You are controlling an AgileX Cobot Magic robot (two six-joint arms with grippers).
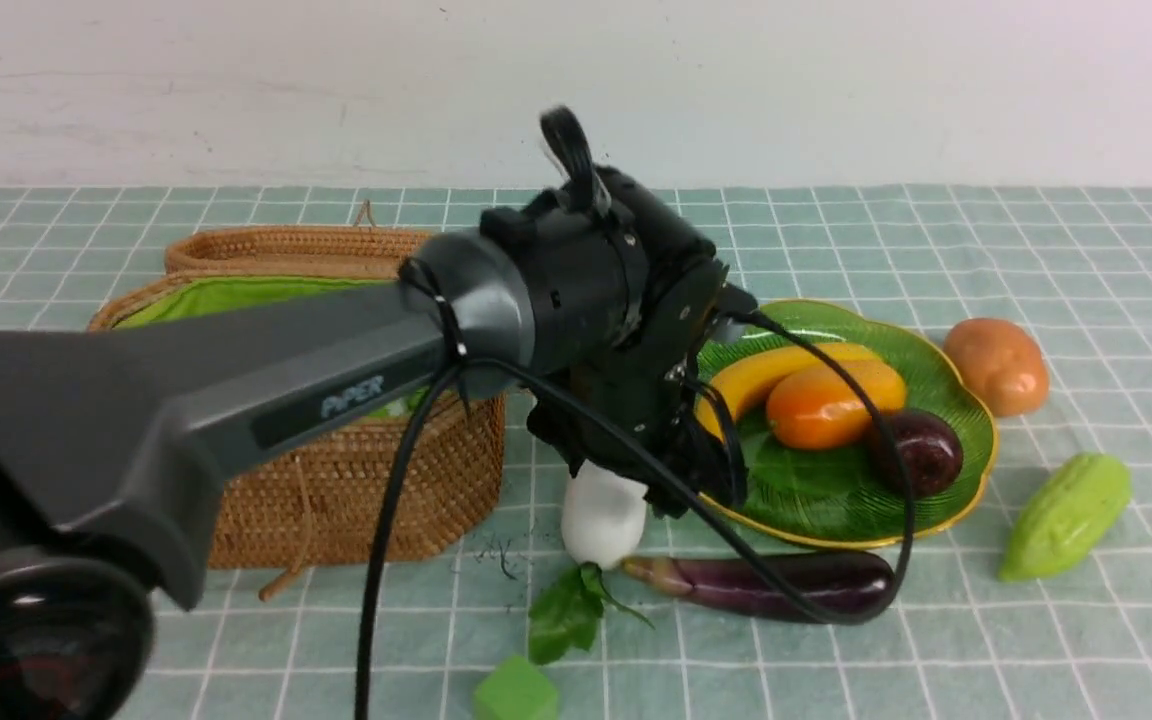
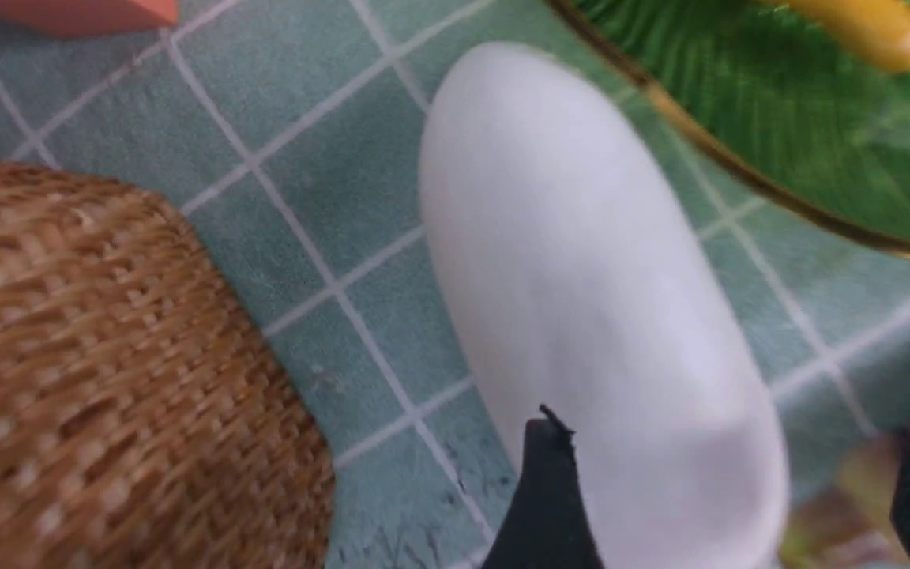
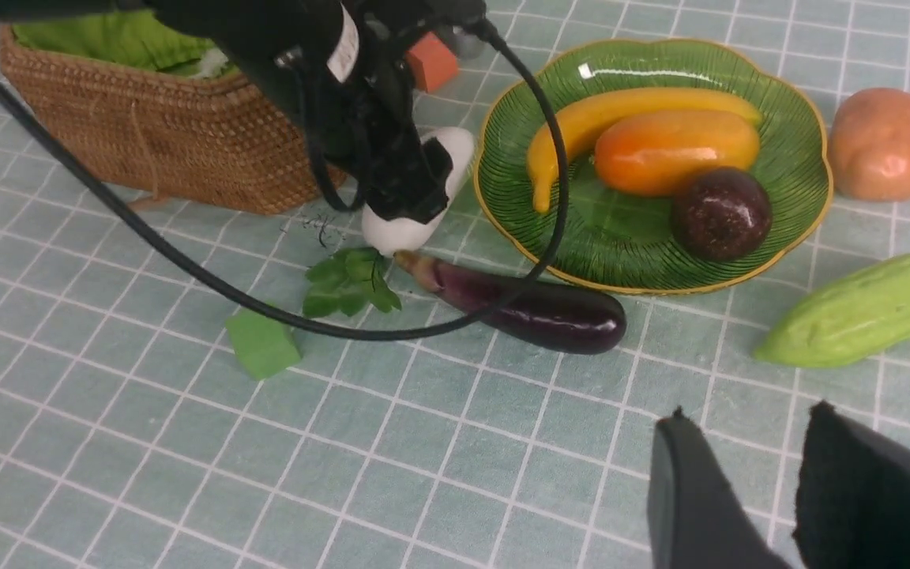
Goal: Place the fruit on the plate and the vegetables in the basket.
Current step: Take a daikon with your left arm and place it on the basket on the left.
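My left gripper (image 1: 626,470) is down over the white radish (image 1: 601,515), which lies between the basket (image 1: 356,490) and the plate (image 1: 816,480). In the left wrist view the radish (image 2: 581,261) sits between the open jaws of the left gripper (image 2: 735,474), against one finger and clear of the other. The banana (image 1: 766,370), mango (image 1: 831,400) and mangosteen (image 1: 921,450) lie on the plate. The eggplant (image 1: 786,585), gourd (image 1: 1066,515) and potato (image 1: 998,365) lie on the cloth. My right gripper (image 3: 747,419) is open and empty above the cloth.
The radish's green leaf (image 1: 566,610) lies on the cloth, with a green cube (image 1: 516,692) near the front edge. An orange cube (image 3: 431,63) sits behind the left arm, between basket and plate. The arm's black cable loops over the eggplant.
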